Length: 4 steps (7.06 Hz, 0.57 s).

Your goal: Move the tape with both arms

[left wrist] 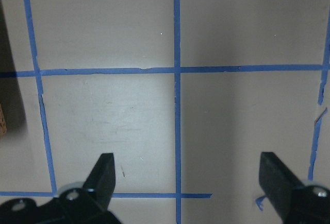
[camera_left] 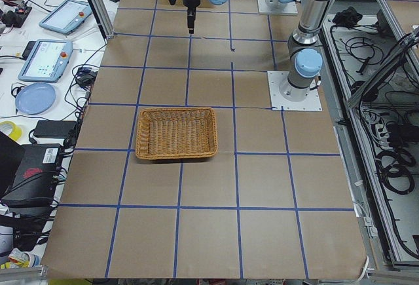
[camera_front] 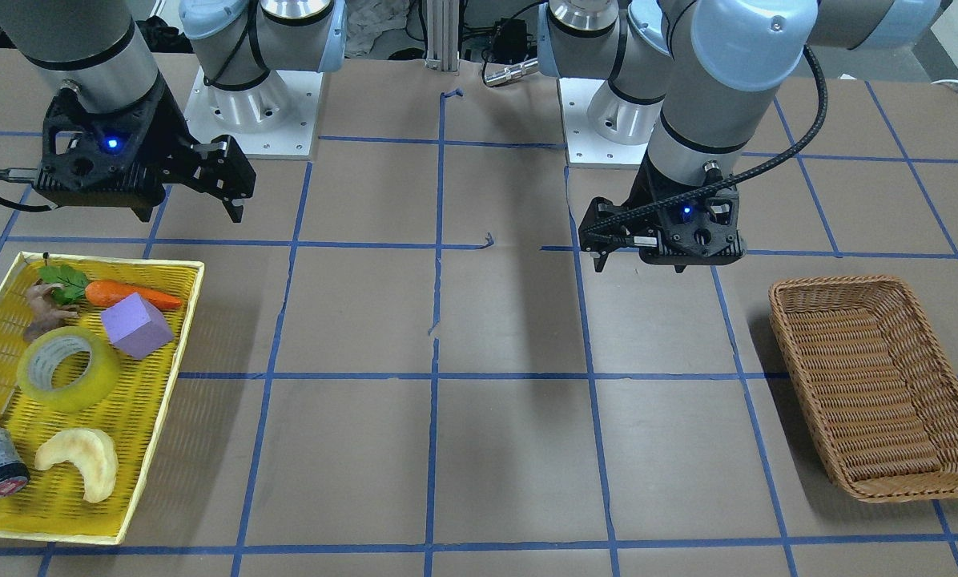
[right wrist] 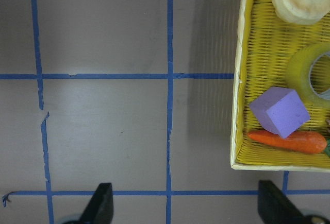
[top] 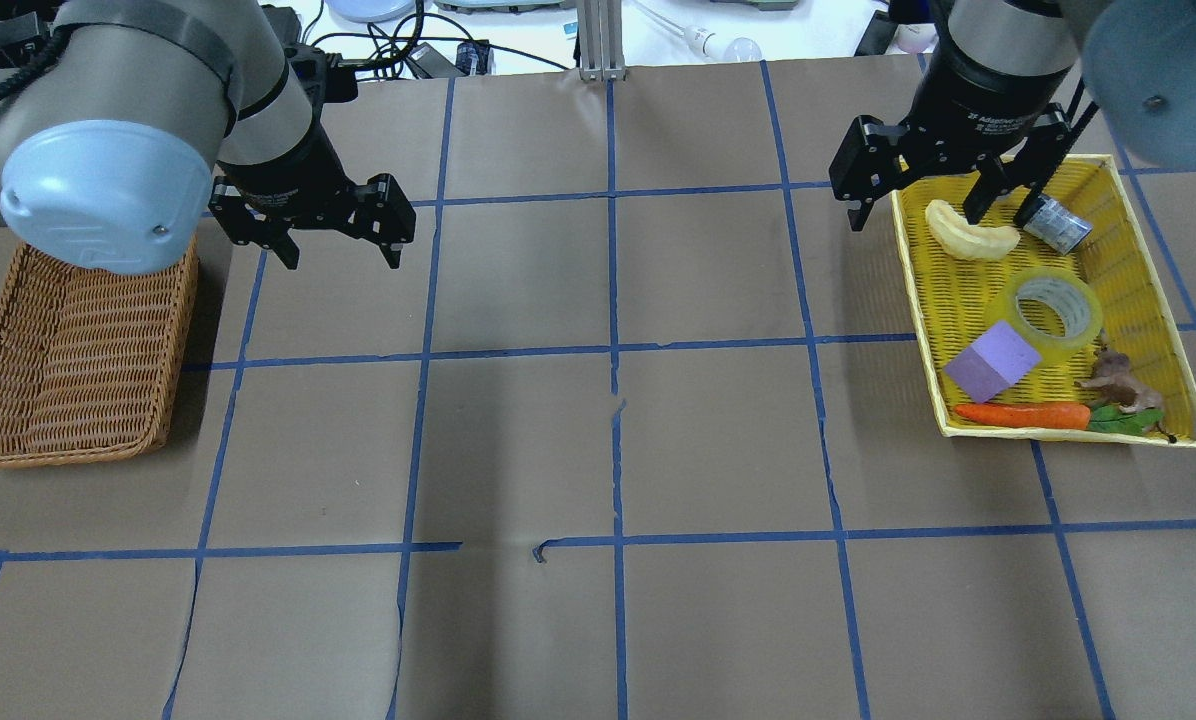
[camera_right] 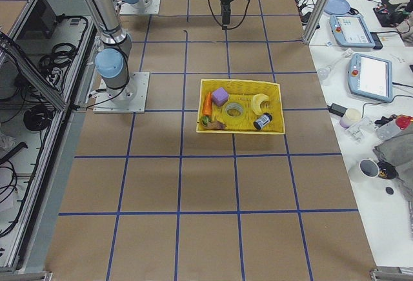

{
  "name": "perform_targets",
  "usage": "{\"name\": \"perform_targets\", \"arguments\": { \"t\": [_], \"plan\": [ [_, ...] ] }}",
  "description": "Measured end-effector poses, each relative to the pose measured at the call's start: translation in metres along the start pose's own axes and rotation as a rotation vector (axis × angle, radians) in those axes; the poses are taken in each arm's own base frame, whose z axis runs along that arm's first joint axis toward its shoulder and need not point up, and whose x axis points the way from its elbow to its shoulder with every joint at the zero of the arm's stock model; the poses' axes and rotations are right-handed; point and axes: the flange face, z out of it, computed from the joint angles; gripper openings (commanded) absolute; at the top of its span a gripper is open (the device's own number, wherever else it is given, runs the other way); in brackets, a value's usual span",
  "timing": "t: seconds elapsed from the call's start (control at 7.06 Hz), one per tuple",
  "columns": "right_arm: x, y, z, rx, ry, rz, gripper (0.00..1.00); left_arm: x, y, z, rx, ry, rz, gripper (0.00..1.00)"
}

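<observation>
The tape (top: 1048, 343) lay flat in the yellow tray (top: 958, 300), hole facing up, purple cube (top: 993, 362) just beside it at 8 o'clock overhead. Left gripper (top: 343, 262) and right gripper (top: 915, 220) hung empty, fingers wide.

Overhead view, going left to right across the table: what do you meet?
Brown basket → left gripper → right gripper → tape. The yellow tray and the other things in it overlap these, so they are left out.
</observation>
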Motion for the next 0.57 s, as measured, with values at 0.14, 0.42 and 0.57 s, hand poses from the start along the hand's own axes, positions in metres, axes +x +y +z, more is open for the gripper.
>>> {"name": "perform_targets", "arguments": {
  "t": [0.14,0.42,0.57],
  "plan": [
    [0.0000,-0.0005,0.0002,0.000,0.000,-0.001,1.00,0.0003,-0.0009,-0.0011,0.004,0.003,0.000,1.00],
    [0.0005,-0.0012,0.0006,-0.001,0.000,-0.003,1.00,0.0014,-0.0016,-0.0047,0.012,0.009,-0.004,1.00],
    [0.0008,-0.0016,0.0009,-0.002,0.000,-0.003,1.00,0.0033,-0.0031,-0.0088,0.019,0.029,-0.010,1.00]
  ]
}}
